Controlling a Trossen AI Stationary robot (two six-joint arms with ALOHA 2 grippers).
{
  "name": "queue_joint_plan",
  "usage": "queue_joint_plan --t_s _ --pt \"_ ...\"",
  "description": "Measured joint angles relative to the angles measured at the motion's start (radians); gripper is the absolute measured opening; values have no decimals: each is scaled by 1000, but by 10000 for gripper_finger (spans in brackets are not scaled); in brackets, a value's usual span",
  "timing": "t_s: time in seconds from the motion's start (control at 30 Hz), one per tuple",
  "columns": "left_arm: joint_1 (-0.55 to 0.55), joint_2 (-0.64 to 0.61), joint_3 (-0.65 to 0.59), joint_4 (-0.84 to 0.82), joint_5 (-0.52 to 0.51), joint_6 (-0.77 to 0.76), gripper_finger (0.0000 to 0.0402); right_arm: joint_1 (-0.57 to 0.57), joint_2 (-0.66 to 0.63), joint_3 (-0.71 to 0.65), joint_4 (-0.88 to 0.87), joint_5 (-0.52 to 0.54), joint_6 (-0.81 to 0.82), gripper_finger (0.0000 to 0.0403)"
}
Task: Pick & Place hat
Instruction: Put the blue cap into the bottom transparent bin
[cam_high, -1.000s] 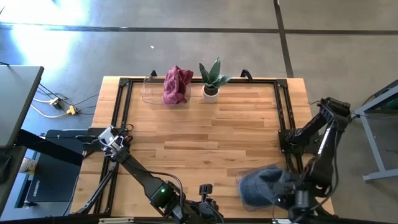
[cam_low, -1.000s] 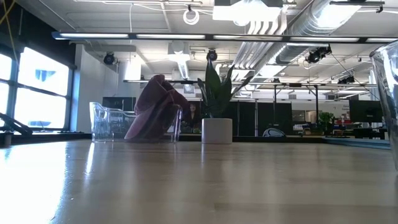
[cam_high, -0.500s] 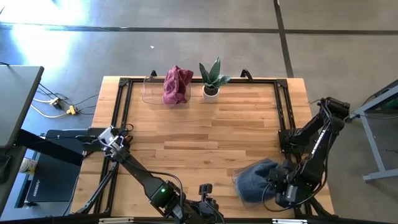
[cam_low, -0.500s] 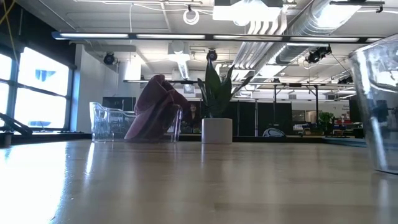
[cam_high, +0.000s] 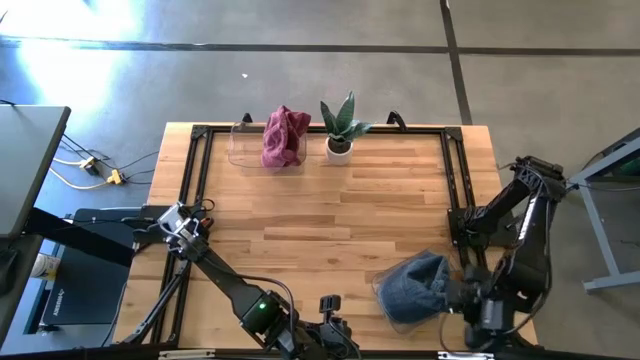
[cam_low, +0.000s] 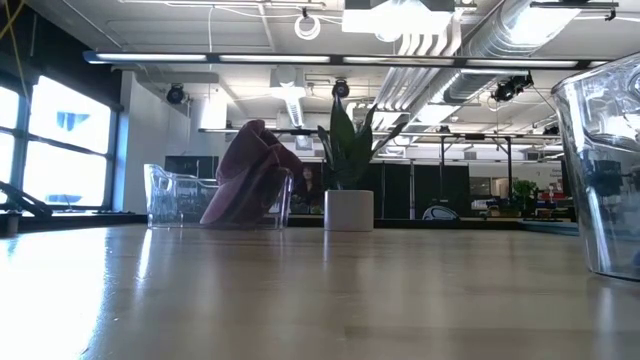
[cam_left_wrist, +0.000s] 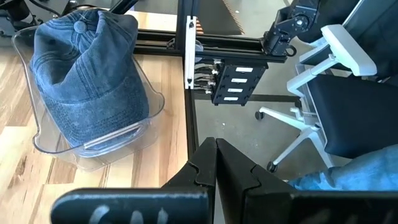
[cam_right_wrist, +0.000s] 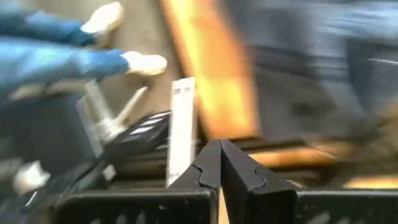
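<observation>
Wood planks make up the desk (cam_high: 320, 215), and near its front right corner a blue denim hat (cam_high: 415, 284) sits in a clear tub (cam_left_wrist: 38, 140). Soft and light, it should pinch best at the crown. Both the left claw (cam_left_wrist: 216, 149) and right claw (cam_right_wrist: 218, 149) are closed on nothing.

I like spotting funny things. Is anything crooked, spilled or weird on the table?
Nothing is spilled or broken. One oddity: the blue hat sits in a clear tray at the table's near right edge, crumpled rather than flat. The maroon cloth bulges out of its own clear tray beside the potted plant.
</observation>
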Motion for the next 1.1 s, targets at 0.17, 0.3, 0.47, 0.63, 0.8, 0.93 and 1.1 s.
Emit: queue_joint_plan --t_s 0.17,0.3,0.47,0.63,0.8,0.93,1.1 --pt "0 0 0 0 0 14 0 35 2 -56 149 29 -173 0" --pt "0 0 0 0 0 25 0 20 6 -188 149 19 -144 0" --pt "0 0 0 0 10 25 0 -20 5 -289 152 36 -131 0" --pt "0 0 0 1 11 24 0 -48 5 -303 136 144 -158 0" --pt "0 0 0 0 11 24 0 -67 5 -323 137 176 -153 0" --pt "0 0 0 1 11 24 0 -74 5 -290 191 208 -141 0" --pt "6 0 0 -81 56 -89 0 -80 5 -242 239 267 -185 0"
